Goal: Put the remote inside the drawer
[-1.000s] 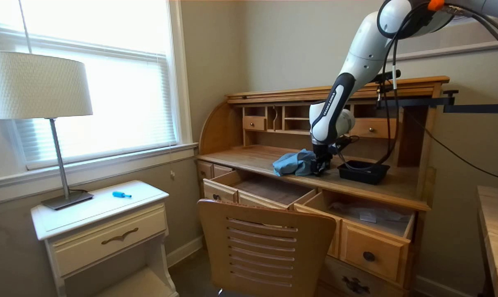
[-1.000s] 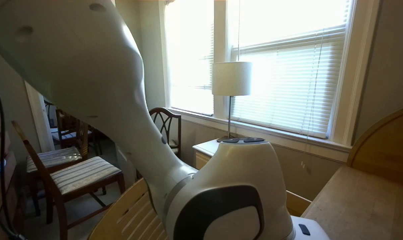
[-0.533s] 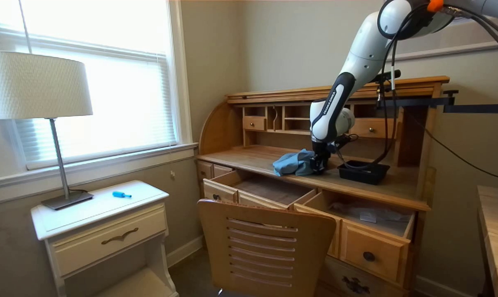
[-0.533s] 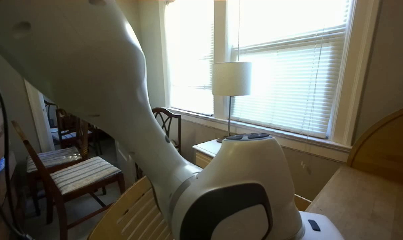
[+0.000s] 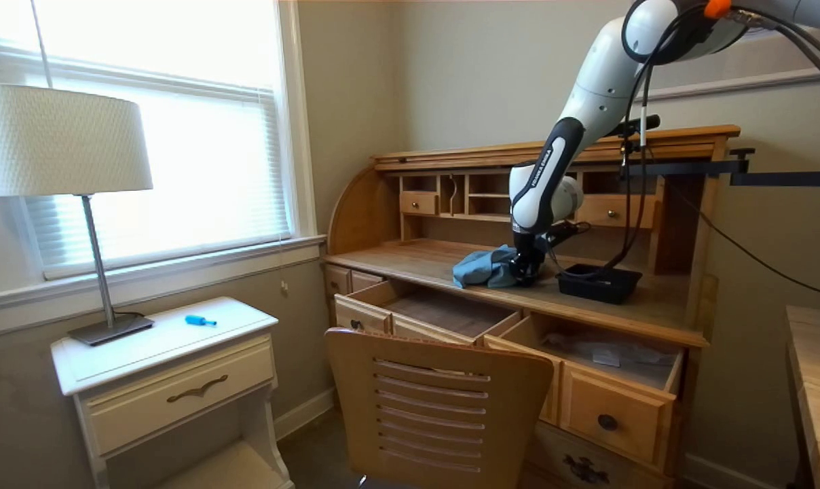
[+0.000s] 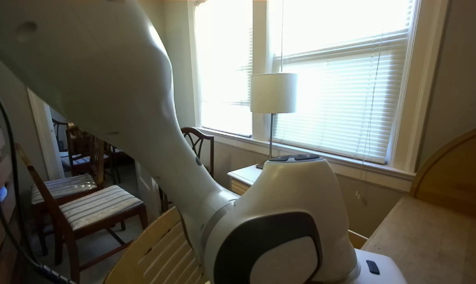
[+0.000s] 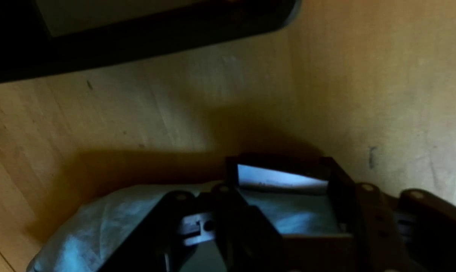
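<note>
In the wrist view my gripper [image 7: 282, 168] is shut on a dark thing with a pale face, which looks like the remote [image 7: 282, 177]. It spans the gap between the fingertips; much of it is in shadow. A blue cloth [image 7: 80, 236] lies beneath and beside the fingers. An exterior view has the gripper [image 5: 527, 272] low over the desktop, against the cloth's right side, with the remote hidden there. Below the desktop, a left drawer [image 5: 444, 316] and a right drawer [image 5: 559, 339] are both pulled out; which one is meant, I cannot tell.
A black tray [image 5: 599, 285] sits on the desk just right of the gripper. A wooden chair [image 5: 437, 401] stands in front of the drawers. Clear plastic [image 5: 573, 343] lies in the right drawer. A white nightstand [image 5: 172, 333] carries a lamp and a blue object.
My fingers have come together at the cloth. The arm has shifted slightly, the cloth's left edge has been drawn a little toward the gripper, and the hanging cables have swung.
</note>
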`<control>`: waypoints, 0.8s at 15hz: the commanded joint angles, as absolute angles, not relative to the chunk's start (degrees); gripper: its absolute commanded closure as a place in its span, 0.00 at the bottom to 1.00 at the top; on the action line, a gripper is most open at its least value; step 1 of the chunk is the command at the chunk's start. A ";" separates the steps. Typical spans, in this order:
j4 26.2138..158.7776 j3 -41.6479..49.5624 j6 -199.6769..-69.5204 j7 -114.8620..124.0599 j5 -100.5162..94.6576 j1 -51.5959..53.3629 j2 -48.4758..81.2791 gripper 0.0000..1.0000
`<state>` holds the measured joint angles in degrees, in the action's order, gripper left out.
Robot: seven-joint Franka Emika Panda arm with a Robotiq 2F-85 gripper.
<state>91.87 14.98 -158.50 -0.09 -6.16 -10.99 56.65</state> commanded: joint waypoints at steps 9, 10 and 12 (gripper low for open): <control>93.78 2.29 -141.12 -11.66 1.30 -19.54 40.32 0.69; 93.37 1.58 -138.72 -12.94 2.44 -20.14 39.74 0.69; 93.27 1.53 -136.22 -13.74 3.91 -20.47 38.90 0.69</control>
